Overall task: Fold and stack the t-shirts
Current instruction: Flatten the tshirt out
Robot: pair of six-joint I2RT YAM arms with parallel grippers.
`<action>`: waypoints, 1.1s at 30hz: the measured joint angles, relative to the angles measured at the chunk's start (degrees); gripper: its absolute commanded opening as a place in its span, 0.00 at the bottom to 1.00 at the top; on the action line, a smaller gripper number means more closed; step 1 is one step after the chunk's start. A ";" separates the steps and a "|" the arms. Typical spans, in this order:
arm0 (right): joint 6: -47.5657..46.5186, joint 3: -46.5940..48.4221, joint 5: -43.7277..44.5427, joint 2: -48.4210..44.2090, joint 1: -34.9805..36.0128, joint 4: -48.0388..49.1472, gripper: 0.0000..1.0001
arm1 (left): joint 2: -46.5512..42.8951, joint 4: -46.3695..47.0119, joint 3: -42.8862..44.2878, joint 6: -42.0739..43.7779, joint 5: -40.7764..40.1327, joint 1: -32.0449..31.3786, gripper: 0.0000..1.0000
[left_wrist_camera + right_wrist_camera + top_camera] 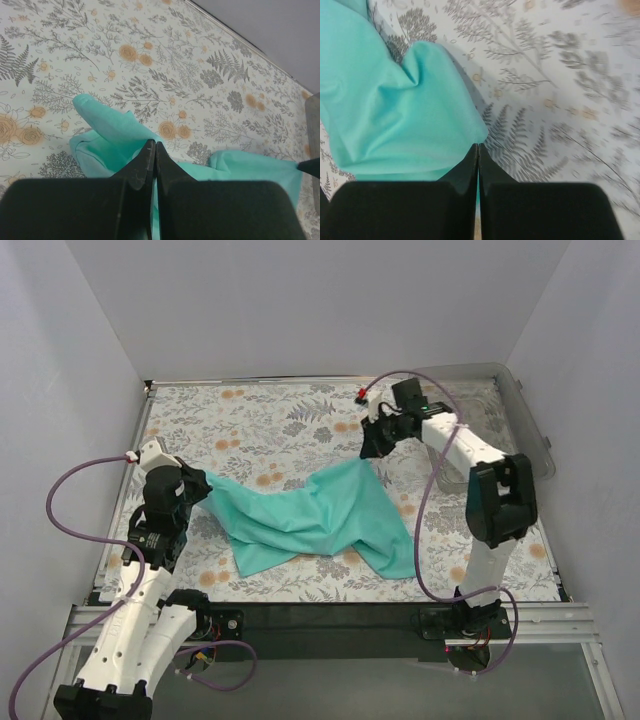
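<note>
Across the floral bench (pixel 300 410) I see the teal t-shirt (pixel 310 515) lying rumpled, its long axis running from near-left to far-right between my two arms. I have my left end effector (pixel 205 483) clenched on the shirt's left end and my right end effector (pixel 372 452) clenched on its far right corner, so each arm holds the end nearer to it.
</note>
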 measured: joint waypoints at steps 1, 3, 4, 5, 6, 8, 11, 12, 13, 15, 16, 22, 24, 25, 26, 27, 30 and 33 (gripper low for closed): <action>0.07 -1.01 -0.28 -2.78 -1.68 0.35 0.01 | 0.04 -0.11 0.55 0.26 -0.35 0.00 0.00; 0.35 -3.65 -0.83 -9.51 -5.77 1.88 0.01 | 0.07 -0.07 1.79 0.72 -1.33 0.00 0.00; 0.59 -4.76 -1.03 -12.48 -7.72 2.43 0.01 | 0.09 0.00 2.45 1.01 -1.84 0.00 0.00; 0.85 -5.79 -1.03 -15.26 -9.44 3.17 0.01 | 0.22 0.11 3.17 1.25 -2.34 0.00 0.00; 1.03 -7.04 -1.05 -17.73 -10.78 4.24 0.01 | 0.42 0.52 3.85 1.51 -2.84 0.00 0.00; 1.18 -9.62 -1.05 -21.81 -12.00 5.66 0.01 | 1.40 1.38 5.22 1.90 -3.69 0.00 0.00; 1.33 -13.27 -1.27 -25.09 -12.26 6.93 0.01 | 3.43 2.97 7.02 2.27 -4.79 0.02 0.00; 1.33 -14.14 -1.38 -25.40 -12.26 7.02 0.01 | 4.04 3.52 7.34 2.45 -5.07 0.02 0.00; 1.36 -15.19 -1.46 -25.66 -12.35 7.26 0.01 | 4.55 4.00 7.45 2.62 -5.33 0.04 0.00; 1.29 -16.92 -1.73 -25.73 -12.87 7.23 0.01 | 5.42 4.87 7.45 3.02 -5.77 0.04 0.00; 1.18 -17.75 -2.19 -25.73 -13.20 7.23 0.01 | 5.88 5.16 7.45 3.08 -5.81 0.04 0.00; -7.56 -23.69 -11.78 -28.52 -14.43 3.93 0.01 | 6.95 4.52 7.04 1.88 -2.82 0.04 0.00; -13.44 -26.64 -14.80 -31.58 -14.38 0.59 0.01 | 5.73 3.52 6.16 0.72 -0.44 0.07 0.00; -17.05 -28.35 -16.02 -33.57 -14.32 -1.73 0.01 | 4.68 2.73 5.38 -0.17 1.03 0.07 0.00; -20.90 -30.18 -16.70 -35.65 -13.97 -4.09 0.01 | 3.63 1.77 4.61 -1.05 2.45 0.04 0.00; -25.11 -32.79 -16.85 -38.16 -13.40 -5.92 0.01 | 2.56 0.96 3.69 -2.05 4.26 0.07 0.00; -33.22 -39.89 -14.95 -43.58 -11.02 -10.58 0.01 | -0.17 -1.03 0.70 -4.96 9.68 0.07 0.00; -38.10 -45.11 -11.21 -44.72 -8.17 -14.01 0.19 | -1.14 -2.54 -2.21 -8.22 15.32 0.09 0.00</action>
